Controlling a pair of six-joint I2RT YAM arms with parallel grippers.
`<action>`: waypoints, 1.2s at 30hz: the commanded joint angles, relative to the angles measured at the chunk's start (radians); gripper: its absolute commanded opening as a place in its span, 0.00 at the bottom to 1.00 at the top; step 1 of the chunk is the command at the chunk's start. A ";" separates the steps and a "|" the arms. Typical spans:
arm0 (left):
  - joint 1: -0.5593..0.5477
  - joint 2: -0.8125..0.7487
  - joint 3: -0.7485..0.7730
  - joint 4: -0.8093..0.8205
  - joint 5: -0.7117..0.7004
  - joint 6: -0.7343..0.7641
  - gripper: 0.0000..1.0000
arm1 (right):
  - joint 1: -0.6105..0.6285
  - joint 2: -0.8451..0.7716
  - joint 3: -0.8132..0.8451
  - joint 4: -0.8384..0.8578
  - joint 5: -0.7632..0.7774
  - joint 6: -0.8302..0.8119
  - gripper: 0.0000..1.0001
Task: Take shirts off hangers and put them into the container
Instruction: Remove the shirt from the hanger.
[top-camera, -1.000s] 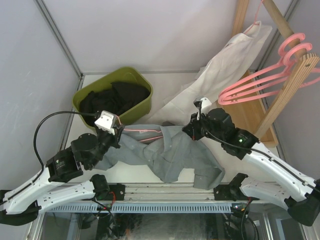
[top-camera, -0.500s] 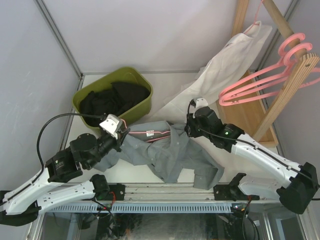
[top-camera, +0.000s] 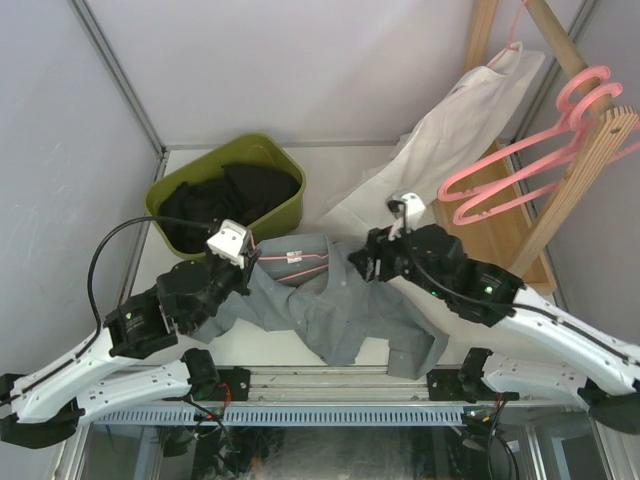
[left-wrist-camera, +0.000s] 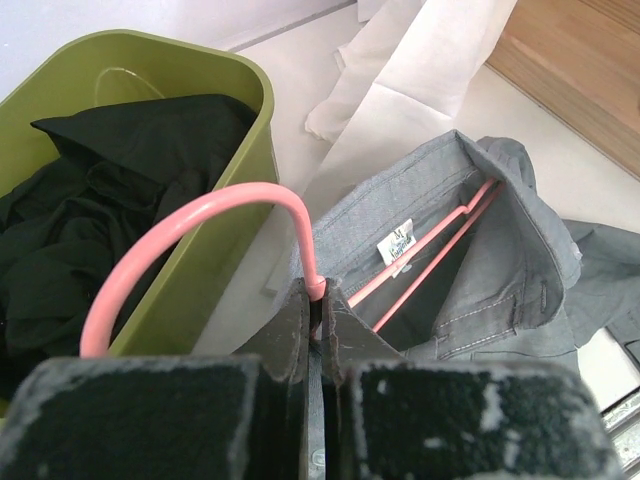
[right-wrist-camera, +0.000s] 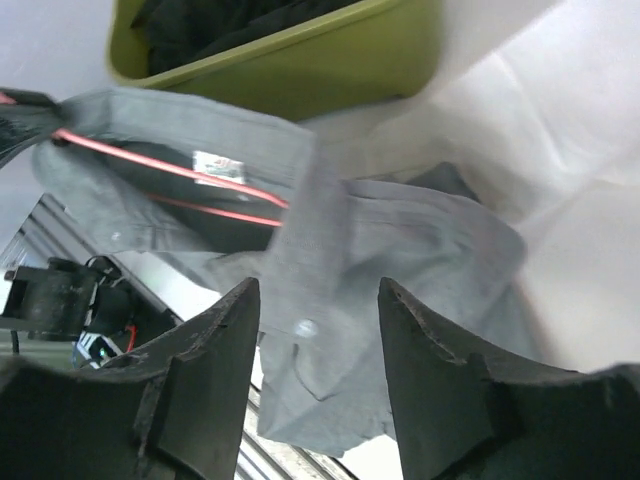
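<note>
A grey shirt (top-camera: 335, 310) lies crumpled on the table in front of the olive-green container (top-camera: 288, 212), with a pink hanger (top-camera: 300, 262) still inside its collar. My left gripper (top-camera: 248, 264) is shut on that hanger at the base of its curved hook (left-wrist-camera: 200, 215), next to the container's wall (left-wrist-camera: 235, 200). The right gripper (top-camera: 360, 262) is open just above the grey shirt (right-wrist-camera: 400, 250), with only cloth showing below its gap (right-wrist-camera: 318, 290). Black shirts (top-camera: 230, 195) fill the container. A white shirt (top-camera: 450, 130) hangs from the rack, its tail on the table.
The wooden rack (top-camera: 590, 170) stands at the right, carrying bare pink hangers (top-camera: 520, 165) on its pole. Its flat wooden base (top-camera: 490, 220) lies behind my right arm. The table's metal front rail (top-camera: 330, 380) runs under the grey shirt's hem.
The right gripper has opened and let go of the grey shirt, shifting slightly left. The left gripper has carried the hanger a little to the right.
</note>
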 joint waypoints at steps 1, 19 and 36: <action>0.005 0.005 0.052 0.065 0.005 -0.019 0.00 | 0.097 0.136 0.092 0.052 0.084 -0.005 0.54; 0.005 -0.043 0.036 0.082 0.152 0.024 0.00 | 0.035 0.299 0.120 -0.141 0.369 0.013 0.01; 0.005 -0.003 0.118 0.048 0.429 0.076 0.00 | -0.048 0.207 0.080 -0.085 0.349 -0.016 0.03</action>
